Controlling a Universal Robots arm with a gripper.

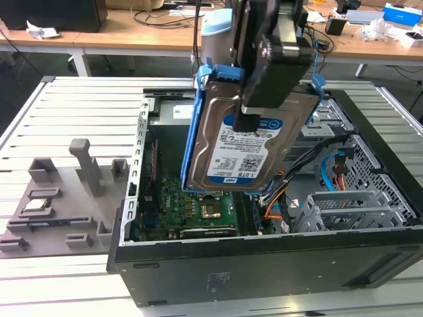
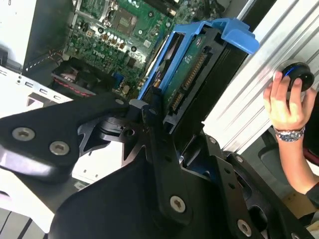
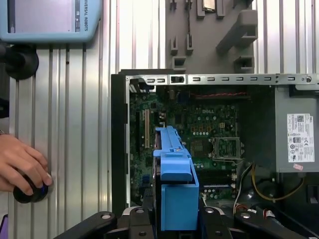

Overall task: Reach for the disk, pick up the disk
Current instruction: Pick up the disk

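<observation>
Item: the disk point(image 1: 238, 148), silver drive in blue bracket, hanging clear above the open computer case point(image 1: 264, 264), over the motherboard point(image 1: 198, 205), touching nothing below. Long axis runs down and away from my gripper point(image 1: 248, 119), label face toward the exterior view. My fingers are closed across its upper end, one pressed on the labelled face. A person's hand point(image 2: 284, 102) rests on a knob nearby.
</observation>
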